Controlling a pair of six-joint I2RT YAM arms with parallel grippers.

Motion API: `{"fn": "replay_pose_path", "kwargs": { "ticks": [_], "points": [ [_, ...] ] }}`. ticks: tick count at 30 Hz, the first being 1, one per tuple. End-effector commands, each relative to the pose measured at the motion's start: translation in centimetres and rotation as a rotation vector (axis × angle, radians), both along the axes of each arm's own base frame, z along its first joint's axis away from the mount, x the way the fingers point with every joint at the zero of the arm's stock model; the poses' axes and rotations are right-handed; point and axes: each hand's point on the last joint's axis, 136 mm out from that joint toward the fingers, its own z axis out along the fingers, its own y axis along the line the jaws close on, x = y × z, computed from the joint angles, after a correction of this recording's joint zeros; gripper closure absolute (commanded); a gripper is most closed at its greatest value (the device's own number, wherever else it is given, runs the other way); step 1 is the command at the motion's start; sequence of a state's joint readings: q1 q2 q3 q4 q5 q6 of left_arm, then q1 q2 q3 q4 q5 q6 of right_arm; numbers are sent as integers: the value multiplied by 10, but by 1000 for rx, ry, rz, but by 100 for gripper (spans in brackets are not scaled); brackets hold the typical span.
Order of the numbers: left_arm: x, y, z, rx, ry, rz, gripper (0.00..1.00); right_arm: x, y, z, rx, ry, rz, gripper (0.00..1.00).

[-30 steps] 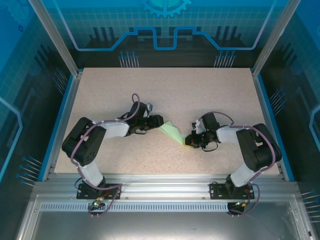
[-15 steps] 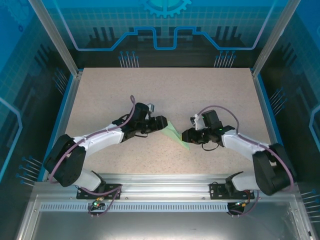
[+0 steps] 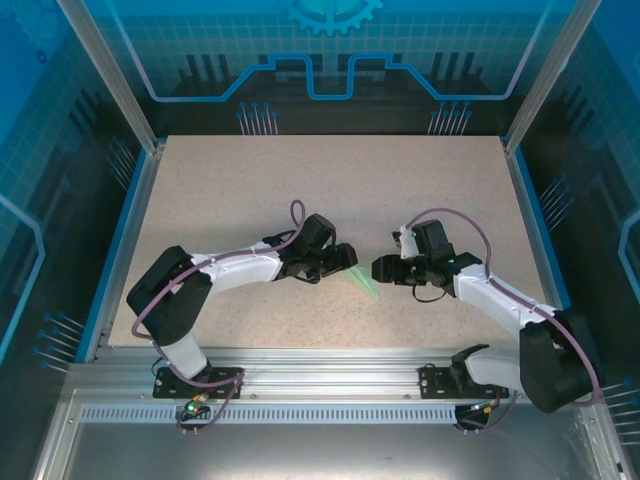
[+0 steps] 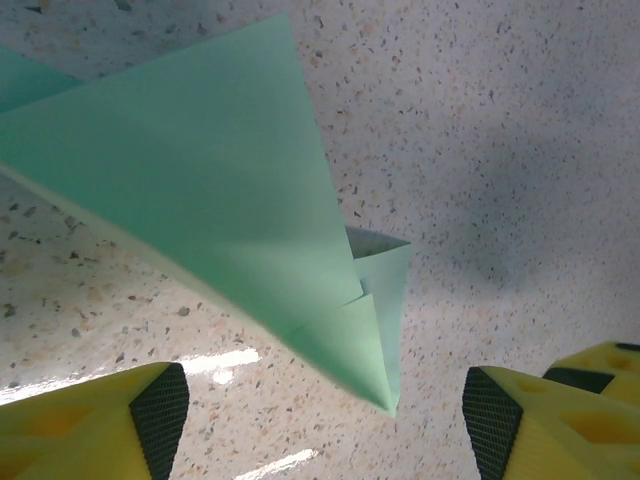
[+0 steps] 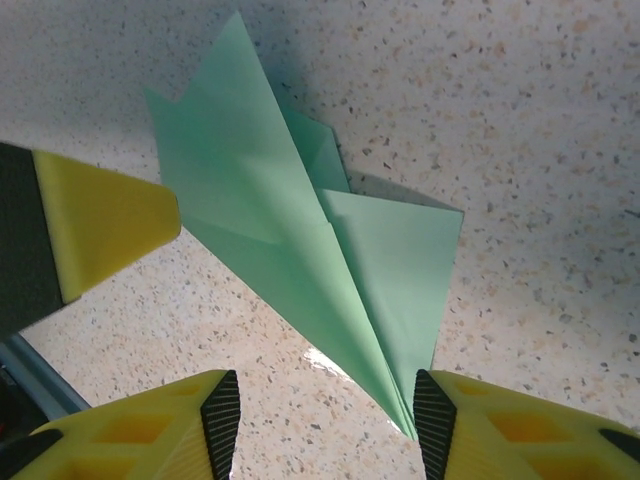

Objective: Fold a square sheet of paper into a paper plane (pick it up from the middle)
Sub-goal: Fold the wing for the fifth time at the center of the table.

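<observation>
The square sheet of paper is folded into a pale mint-green paper plane [image 3: 366, 284], a narrow dart lying on the speckled table between both arms. In the left wrist view the paper plane [image 4: 230, 190] points down between my left gripper [image 4: 325, 425], whose jaws stand wide apart and touch nothing. The right wrist view has the paper plane [image 5: 320, 260] with its nose tip close beside one pad of my right gripper [image 5: 325, 420], which is open and holds nothing. From above, my left gripper [image 3: 350, 258] covers the plane's back end and my right gripper [image 3: 378, 268] is just right of it.
A yellow finger of the left gripper [image 5: 100, 220] shows close by in the right wrist view. The table [image 3: 250, 190] has blue side rails and an aluminium rail [image 3: 320, 360] along the near edge, where both arm bases sit.
My right gripper has opened and let go of the plane's tip. My left arm has reached right over the plane and its jaws have spread wider. The plane now lies on the table.
</observation>
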State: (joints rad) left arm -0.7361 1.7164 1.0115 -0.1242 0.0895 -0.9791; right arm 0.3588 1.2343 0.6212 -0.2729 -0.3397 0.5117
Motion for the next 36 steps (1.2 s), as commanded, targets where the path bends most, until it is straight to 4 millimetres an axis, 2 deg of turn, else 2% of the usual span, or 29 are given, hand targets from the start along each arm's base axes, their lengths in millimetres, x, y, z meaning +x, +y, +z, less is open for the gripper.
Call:
{"fn": "replay_pose_path", "kwargs": {
  "ticks": [1,5,10,17,22,27,36],
  "points": [
    [-1,1,-6,28,42,29,29,-7,-6,-13,-17,41,-6,47],
    [-5,6,-9,44,49,29,54,-7,-5,-16,-12,54,3,47],
    [-15,15,-11,49,34,14,77,-5,0,-14,3,56,26,45],
    [-24,25,-10,45,-11,-16,95,0,8,-15,5,66,72,43],
    [-28,32,-9,76,-42,-57,97,3,9,-20,-12,82,85,42],
    [-38,41,-19,106,-32,-105,97,9,2,-31,-73,108,55,41],
    [-45,60,-38,110,1,-141,93,29,19,-35,-27,119,101,40]
  ]
}}
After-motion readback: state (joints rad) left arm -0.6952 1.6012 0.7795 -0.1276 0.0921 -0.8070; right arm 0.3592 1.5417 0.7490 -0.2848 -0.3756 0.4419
